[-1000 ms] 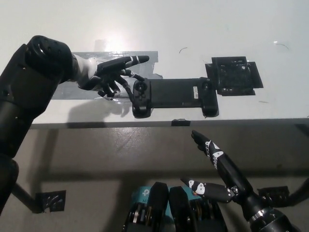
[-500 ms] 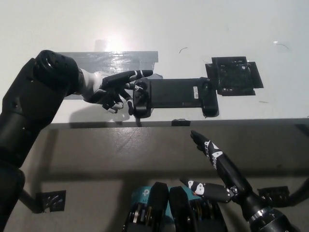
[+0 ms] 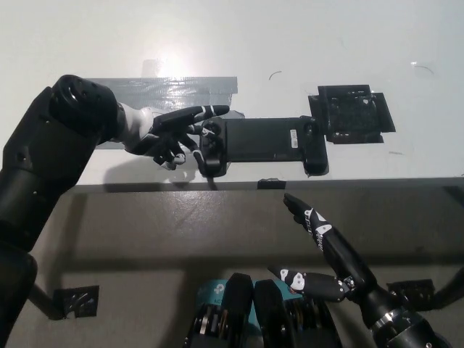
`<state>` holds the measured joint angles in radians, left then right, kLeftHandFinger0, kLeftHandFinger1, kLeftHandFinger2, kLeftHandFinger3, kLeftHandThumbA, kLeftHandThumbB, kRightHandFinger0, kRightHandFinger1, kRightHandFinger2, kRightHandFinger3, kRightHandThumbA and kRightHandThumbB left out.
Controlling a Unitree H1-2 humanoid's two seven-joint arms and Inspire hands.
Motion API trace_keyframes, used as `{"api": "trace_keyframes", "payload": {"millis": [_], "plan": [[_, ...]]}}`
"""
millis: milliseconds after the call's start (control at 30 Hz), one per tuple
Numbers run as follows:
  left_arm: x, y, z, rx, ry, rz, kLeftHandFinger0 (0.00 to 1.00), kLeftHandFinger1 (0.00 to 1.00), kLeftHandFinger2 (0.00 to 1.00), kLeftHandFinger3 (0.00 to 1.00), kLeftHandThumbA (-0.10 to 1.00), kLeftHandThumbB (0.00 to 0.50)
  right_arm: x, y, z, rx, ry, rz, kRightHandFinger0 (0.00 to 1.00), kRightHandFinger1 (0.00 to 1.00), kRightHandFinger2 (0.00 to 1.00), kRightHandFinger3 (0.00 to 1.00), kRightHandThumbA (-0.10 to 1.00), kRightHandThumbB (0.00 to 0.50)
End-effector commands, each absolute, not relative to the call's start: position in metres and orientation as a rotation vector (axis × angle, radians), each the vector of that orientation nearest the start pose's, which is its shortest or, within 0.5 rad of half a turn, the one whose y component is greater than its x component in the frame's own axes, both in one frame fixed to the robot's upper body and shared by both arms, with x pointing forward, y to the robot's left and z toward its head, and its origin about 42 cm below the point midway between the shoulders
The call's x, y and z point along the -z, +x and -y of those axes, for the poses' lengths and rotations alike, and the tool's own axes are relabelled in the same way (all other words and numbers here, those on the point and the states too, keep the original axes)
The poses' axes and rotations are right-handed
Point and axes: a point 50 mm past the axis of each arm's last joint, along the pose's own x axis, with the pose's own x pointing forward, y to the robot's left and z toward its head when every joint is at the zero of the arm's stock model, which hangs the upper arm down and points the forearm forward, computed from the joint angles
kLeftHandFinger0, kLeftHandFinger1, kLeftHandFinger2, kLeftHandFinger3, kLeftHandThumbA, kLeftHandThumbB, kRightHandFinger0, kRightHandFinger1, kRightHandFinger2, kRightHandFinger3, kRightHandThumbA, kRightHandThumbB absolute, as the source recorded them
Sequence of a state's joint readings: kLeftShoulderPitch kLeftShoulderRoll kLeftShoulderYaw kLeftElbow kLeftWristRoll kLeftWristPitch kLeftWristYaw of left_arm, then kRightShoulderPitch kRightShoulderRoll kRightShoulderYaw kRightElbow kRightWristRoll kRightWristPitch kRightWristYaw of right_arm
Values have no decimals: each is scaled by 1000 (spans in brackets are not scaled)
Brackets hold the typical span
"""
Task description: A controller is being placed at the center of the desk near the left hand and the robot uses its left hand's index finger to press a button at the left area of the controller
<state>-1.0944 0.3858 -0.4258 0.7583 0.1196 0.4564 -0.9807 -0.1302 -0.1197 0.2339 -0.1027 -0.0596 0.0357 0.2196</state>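
Head view: left robot hand (image 3: pixel 168 134) holds nothing, 1 finger extended over the controller (image 3: pixel 261 143)'s left end, reaching its buttons. Right robot hand (image 3: pixel 319 250) hangs spread, empty, below the desk (image 3: pixel 304 43) edge.

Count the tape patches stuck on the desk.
3: grey tape strip beyond the left hand, black tape patch past the controller's right end, and small black tape piece on the desk's front edge. More may lie outside view.

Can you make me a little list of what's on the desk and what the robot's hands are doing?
desk: white desk, front edge facing the robot
controller: black controller, flat near the desk's front edge
left hand: left hand at the controller's left end, one finger stretched out over it
right hand: right hand resting below the desk edge, fingers apart
tape: grey tape behind the left hand
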Motion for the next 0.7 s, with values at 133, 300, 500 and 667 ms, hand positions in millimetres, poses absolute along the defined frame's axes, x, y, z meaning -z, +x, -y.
{"api": "trace_keyframes", "payload": {"millis": [133,300,500,667], "plan": [[-355,552,-222,864,683,-452,36,275,694,1000,1000,486,-164,320,163,-491,-231,229,1000,1000,1000,1000,765,218],[-364,552,-224,865,685,-438,34,236,640,1000,1000,489,-167,322,162,-493,-229,229,1000,1000,1000,1000,764,214],[-356,550,-225,873,686,-453,96,271,654,1000,1000,480,-168,321,161,-494,-235,233,1000,1000,1000,1000,774,219],[-348,549,-222,858,706,-454,101,259,617,1000,1000,458,-168,323,161,-496,-237,236,1000,1000,1000,1000,781,219]]}}
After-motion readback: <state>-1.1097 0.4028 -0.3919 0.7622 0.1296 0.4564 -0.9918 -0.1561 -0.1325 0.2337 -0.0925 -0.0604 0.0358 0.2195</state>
